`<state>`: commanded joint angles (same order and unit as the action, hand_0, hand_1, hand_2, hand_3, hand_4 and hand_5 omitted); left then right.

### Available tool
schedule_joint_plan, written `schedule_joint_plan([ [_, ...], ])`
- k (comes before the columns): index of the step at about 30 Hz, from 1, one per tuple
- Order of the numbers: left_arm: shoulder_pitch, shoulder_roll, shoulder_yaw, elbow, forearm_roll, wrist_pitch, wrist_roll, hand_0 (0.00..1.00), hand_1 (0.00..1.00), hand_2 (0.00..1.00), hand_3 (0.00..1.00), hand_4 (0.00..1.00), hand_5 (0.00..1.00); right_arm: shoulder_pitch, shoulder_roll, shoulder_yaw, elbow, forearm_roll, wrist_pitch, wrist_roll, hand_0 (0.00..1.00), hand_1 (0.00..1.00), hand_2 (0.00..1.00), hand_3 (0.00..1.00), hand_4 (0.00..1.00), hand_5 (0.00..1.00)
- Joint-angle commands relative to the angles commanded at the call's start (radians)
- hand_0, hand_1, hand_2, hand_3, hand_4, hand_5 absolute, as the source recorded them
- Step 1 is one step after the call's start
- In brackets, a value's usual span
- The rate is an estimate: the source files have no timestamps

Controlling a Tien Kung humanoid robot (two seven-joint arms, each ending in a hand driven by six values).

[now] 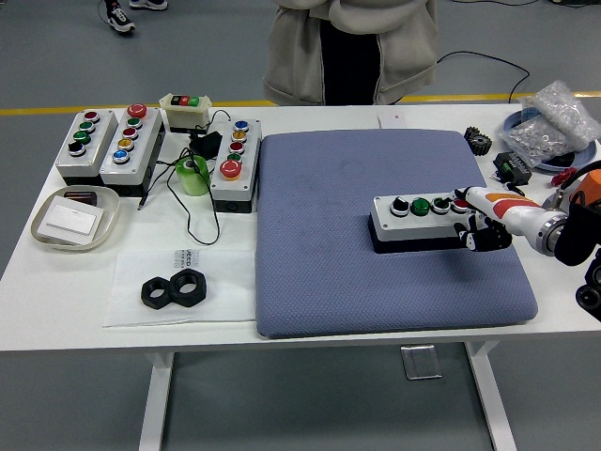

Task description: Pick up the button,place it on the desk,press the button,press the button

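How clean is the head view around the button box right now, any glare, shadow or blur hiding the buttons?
Head view: even light, sharp, no blur; the button box casts only a thin shadow on the blue pad; small glints on its button caps; the right hand covers its right end.

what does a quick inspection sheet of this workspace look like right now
surface: white table with a blue pad on it.
job's things: grey button box on the pad, four controls on top.
clutter: three button boxes, green tape roll, two black nuts, tray, plastic bag.
robot hand: right robot hand at the box's right end, fingers curled by the red button; left not in view.
cables: black cable near the tape.
surroundings: person at the far side.
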<state>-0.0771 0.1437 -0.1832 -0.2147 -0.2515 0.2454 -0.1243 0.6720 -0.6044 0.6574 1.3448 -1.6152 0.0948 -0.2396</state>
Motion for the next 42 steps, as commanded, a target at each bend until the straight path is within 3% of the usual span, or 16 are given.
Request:
schedule_joint_plan([
  [13,-0.005,0.001,0.007,-0.001,-0.011,-0.001,-0.002,0.691,0.830,0.888,0.829,0.652,0.998,-0.003,-0.017,0.068,0.056,-0.017,-0.014,-0.005,0.081,0.015,0.192,0.814,0.453,0.002],
  [14,-0.005,0.001,0.007,-0.001,-0.011,-0.001,-0.002,0.691,0.830,0.888,0.829,0.652,0.998,-0.003,-0.019,0.075,0.061,-0.018,-0.014,-0.006,0.092,0.007,0.174,0.910,0.594,0.152],
  [19,-0.005,0.002,0.009,0.000,-0.014,-0.002,-0.003,0.691,0.830,0.888,0.829,0.652,0.998,-0.011,-0.034,0.124,0.103,-0.042,0.020,-0.019,0.092,0.007,0.174,0.910,0.594,0.152],
  [20,-0.005,0.001,0.009,0.000,-0.016,-0.002,-0.004,0.691,0.830,0.888,0.829,0.651,0.998,-0.013,-0.036,0.133,0.110,-0.053,0.027,-0.020,0.269,0.219,0.379,0.998,0.775,0.413],
  [25,-0.006,0.002,0.012,-0.001,-0.018,-0.002,-0.005,0.691,0.830,0.888,0.829,0.651,0.998,-0.022,-0.043,0.166,0.136,-0.071,0.033,-0.020,0.269,0.219,0.379,0.998,0.775,0.413],
  [26,-0.006,0.002,0.012,-0.001,-0.018,-0.002,-0.005,0.691,0.830,0.888,0.829,0.651,0.998,-0.024,-0.045,0.171,0.140,-0.067,0.030,-0.017,0.649,0.666,0.887,0.998,0.801,0.458],
  [27,-0.007,0.002,0.012,-0.001,-0.018,-0.002,-0.005,0.691,0.830,0.888,0.829,0.651,0.998,-0.027,-0.047,0.178,0.145,-0.060,0.024,-0.011,0.649,0.666,0.887,0.998,0.801,0.458],
  [31,-0.008,0.002,0.014,-0.001,-0.021,-0.003,-0.006,0.691,0.830,0.888,0.829,0.651,0.998,-0.043,-0.053,0.208,0.158,-0.003,-0.048,0.038,0.649,0.666,0.887,0.998,0.801,0.458],
  [32,-0.008,0.002,0.015,-0.001,-0.021,-0.003,-0.006,0.691,0.830,0.888,0.830,0.649,0.998,-0.047,-0.054,0.215,0.160,0.028,-0.085,0.064,0.926,0.864,0.976,0.998,0.779,0.397],
  [37,-0.009,0.002,0.016,-0.001,-0.022,-0.002,-0.007,0.691,0.830,0.888,0.830,0.649,0.998,-0.068,-0.058,0.252,0.166,0.192,-0.259,0.194,0.926,0.864,0.976,0.998,0.779,0.397],
  [38,-0.009,0.002,0.016,-0.001,-0.022,-0.002,-0.007,0.691,0.830,0.888,0.830,0.649,0.998,-0.070,-0.058,0.255,0.166,0.214,-0.276,0.206,0.926,0.864,0.976,0.998,0.779,0.397],
  [39,-0.009,0.002,0.016,-0.001,-0.024,-0.001,-0.008,0.691,0.830,0.889,0.831,0.648,0.998,-0.072,-0.059,0.259,0.165,0.247,-0.289,0.226,0.984,0.921,0.995,0.998,0.766,0.318],
  [42,-0.010,0.002,0.017,-0.001,-0.024,-0.001,-0.008,0.691,0.830,0.889,0.831,0.648,0.998,-0.077,-0.059,0.263,0.161,0.332,-0.315,0.262,0.984,0.921,0.995,0.998,0.766,0.318],
])
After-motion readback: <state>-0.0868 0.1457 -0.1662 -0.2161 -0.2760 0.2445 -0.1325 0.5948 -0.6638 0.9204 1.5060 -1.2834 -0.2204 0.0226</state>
